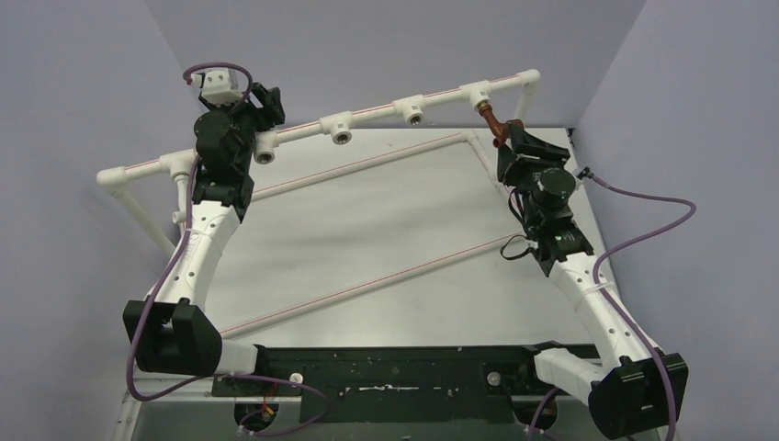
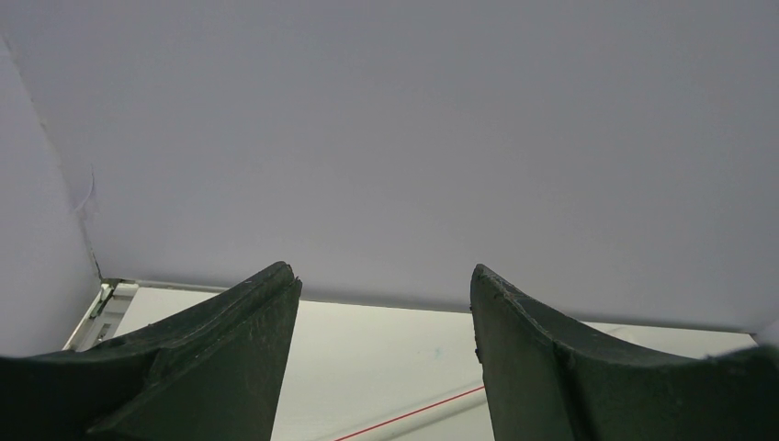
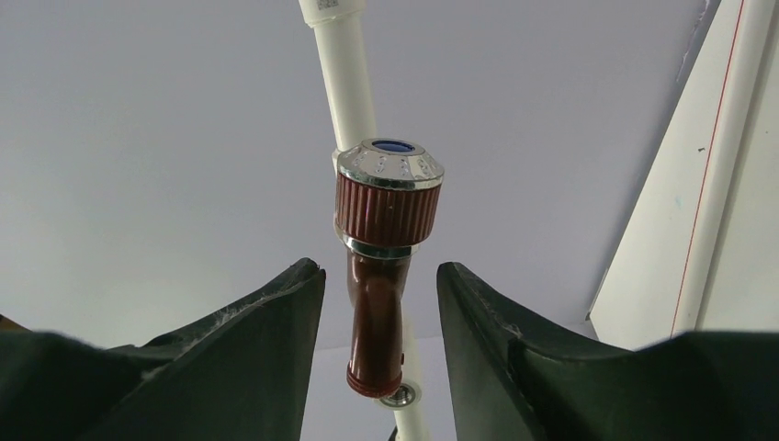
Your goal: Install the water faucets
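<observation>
The dark reddish-brown faucet (image 1: 494,121) stands at the rightmost tee socket (image 1: 477,95) of the white pipe frame. In the right wrist view the faucet (image 3: 378,276), with its silvery-blue knob cap (image 3: 389,162), sits between my right gripper's (image 3: 378,272) jaws, which are open and clear of it on both sides. Its far end meets a socket (image 3: 400,397). The right gripper (image 1: 508,130) is just below the faucet. My left gripper (image 1: 268,103) is open and empty above the left socket (image 1: 265,152); its own view (image 2: 386,276) shows only wall and table. The white faucet is out of view.
Two more empty tee sockets (image 1: 342,136) (image 1: 415,114) sit along the frame's back pipe. Red-striped pipes (image 1: 367,280) lie across the table, one showing in the left wrist view (image 2: 432,411). Purple walls close in at the back and sides.
</observation>
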